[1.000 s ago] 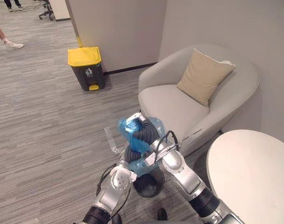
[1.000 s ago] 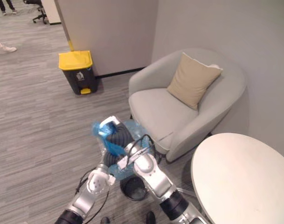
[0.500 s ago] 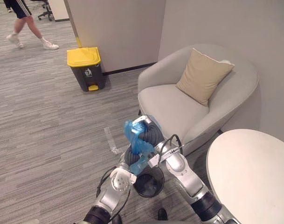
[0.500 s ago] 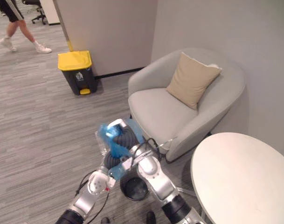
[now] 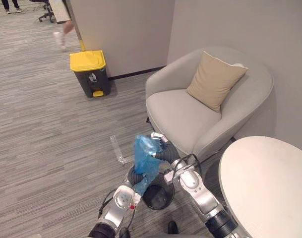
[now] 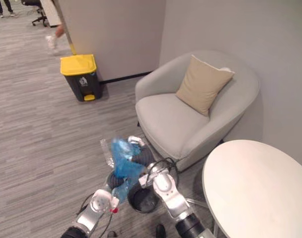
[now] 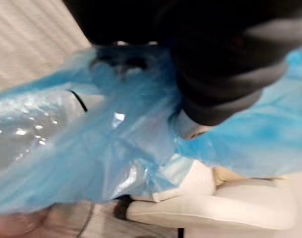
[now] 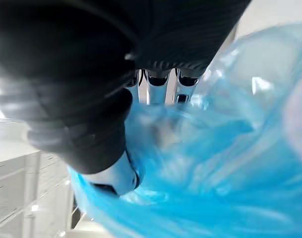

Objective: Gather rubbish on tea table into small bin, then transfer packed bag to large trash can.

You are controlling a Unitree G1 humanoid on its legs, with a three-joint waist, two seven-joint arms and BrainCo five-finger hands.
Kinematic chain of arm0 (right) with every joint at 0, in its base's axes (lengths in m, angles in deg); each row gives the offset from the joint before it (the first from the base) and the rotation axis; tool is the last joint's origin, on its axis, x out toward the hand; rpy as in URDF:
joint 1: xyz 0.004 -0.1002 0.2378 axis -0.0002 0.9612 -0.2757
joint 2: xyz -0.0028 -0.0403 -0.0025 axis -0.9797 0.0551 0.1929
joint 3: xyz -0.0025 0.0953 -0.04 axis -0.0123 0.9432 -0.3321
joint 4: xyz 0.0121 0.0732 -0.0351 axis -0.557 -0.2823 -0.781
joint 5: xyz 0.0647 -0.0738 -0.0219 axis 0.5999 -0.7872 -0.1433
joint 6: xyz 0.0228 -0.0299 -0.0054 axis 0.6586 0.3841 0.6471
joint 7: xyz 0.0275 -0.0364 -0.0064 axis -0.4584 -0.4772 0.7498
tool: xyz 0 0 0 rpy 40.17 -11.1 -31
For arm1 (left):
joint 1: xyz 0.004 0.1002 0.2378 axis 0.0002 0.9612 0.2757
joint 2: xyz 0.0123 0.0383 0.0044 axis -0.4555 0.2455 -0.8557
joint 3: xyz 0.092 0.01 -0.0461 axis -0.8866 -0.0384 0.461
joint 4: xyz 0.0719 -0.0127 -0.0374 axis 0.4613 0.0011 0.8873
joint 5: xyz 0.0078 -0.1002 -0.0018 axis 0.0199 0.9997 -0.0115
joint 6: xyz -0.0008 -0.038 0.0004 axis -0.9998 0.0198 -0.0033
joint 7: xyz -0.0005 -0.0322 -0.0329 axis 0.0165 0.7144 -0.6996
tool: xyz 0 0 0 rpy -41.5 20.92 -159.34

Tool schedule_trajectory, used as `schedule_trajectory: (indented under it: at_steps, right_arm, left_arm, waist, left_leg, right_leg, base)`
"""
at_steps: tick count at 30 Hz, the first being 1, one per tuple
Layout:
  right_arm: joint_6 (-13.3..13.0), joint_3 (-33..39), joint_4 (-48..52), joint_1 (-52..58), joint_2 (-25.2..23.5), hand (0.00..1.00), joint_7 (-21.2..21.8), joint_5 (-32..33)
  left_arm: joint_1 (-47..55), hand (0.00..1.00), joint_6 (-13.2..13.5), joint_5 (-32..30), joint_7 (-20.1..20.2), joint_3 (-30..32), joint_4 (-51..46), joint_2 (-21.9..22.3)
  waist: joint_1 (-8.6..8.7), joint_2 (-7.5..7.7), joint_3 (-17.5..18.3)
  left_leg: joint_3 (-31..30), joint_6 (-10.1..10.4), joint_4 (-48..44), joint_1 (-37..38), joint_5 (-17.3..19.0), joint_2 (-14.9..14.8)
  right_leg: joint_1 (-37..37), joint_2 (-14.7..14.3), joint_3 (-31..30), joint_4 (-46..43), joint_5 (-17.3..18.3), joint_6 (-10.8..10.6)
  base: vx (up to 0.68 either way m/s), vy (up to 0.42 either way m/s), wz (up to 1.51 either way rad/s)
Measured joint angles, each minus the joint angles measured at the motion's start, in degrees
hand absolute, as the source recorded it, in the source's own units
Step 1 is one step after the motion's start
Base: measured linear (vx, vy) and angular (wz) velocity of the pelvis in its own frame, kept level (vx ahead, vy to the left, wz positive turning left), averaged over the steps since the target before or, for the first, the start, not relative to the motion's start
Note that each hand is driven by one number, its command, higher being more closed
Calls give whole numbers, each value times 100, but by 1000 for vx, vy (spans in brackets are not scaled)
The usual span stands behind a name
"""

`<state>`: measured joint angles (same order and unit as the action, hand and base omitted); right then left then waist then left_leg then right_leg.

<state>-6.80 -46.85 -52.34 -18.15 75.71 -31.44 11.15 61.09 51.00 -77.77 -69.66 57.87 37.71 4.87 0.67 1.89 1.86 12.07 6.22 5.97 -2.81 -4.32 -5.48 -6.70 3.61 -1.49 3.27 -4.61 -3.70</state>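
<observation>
Above the small bin (image 5: 158, 196), the blue bag (image 5: 145, 161) is hanging as a gathered, stretched bundle between both hands. Its lower end is reaching down beside the bin's rim; whether they touch cannot be determined. The bin is standing on the floor (image 5: 51, 134), just in front of the armchair (image 5: 190, 114) and near the curved edge of the tea table (image 5: 265, 183).

The right hand (image 5: 162, 151) is letting go of the bag's upper part. In the right wrist view its fingers (image 8: 158, 82) and thumb are opening against the blue plastic. The left hand (image 5: 136, 177) is sitting lower, against the bag's underside with plastic draping over it; its fingers are closed on the bag.

The large trash can (image 5: 90, 73) is standing well apart at the foot of the wall, yellow lid lying closed. A cushion (image 5: 215, 79) is leaning against the armchair's back. A person's foot (image 5: 58, 37) is showing beyond the can.
</observation>
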Motion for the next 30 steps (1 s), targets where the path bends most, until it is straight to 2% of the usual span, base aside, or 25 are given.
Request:
schedule_trajectory:
  at_steps: [5,12,17,20,22,27,30]
  right_arm:
    - [90,85,-463,21,-49,0,-22,-224]
    - [102,69,-923,14,-23,0,251,-215]
    - [104,-84,-1184,1,170,0,424,-216]
    - [105,-76,-1239,8,346,0,502,-222]
    - [105,151,-1238,74,442,0,574,-221]
    - [105,685,-1230,473,435,0,641,-195]
    - [104,1046,-1228,696,353,0,660,174]
  left_arm:
    - [-19,100,-48,110,90,84,499,5]
    - [-193,100,-127,174,224,39,1261,24]
    - [-345,100,-158,170,243,-58,1675,69]
    - [-357,100,-169,167,362,142,1828,36]
    - [-296,100,-133,221,494,566,1820,-83]
    - [22,100,-127,380,634,847,1585,-275]
    - [94,100,-127,434,714,1027,1578,-279]
  waist:
    - [0,-14,-10]
    - [-7,-43,-31]
    - [-13,-47,-51]
    - [-20,-60,-110]
    - [-29,-73,-238]
    - [-39,-116,-291]
    - [-42,-152,-316]
  left_leg:
    - [-4,0,1,-7,0,7]
    - [-22,0,4,-37,1,8]
    - [-26,0,3,-102,0,9]
    - [-21,0,2,-103,1,11]
    - [-20,0,1,-101,2,8]
    - [-15,-6,0,-110,32,9]
    - [-12,2,0,-110,47,9]
  right_leg:
    - [-3,4,14,18,-10,-4]
    - [-7,9,41,107,-26,-1]
    - [-22,9,50,131,-72,-1]
    - [-23,10,50,134,-73,-2]
    - [-22,9,46,134,-73,-2]
    - [-28,12,43,144,-64,-9]
    - [-26,13,46,154,-56,-15]
  base:
    - [0,0,0]
    - [0,0,0]
    - [0,0,0]
    - [0,0,0]
    - [0,0,0]
    - [0,0,0]
    - [0,0,0]
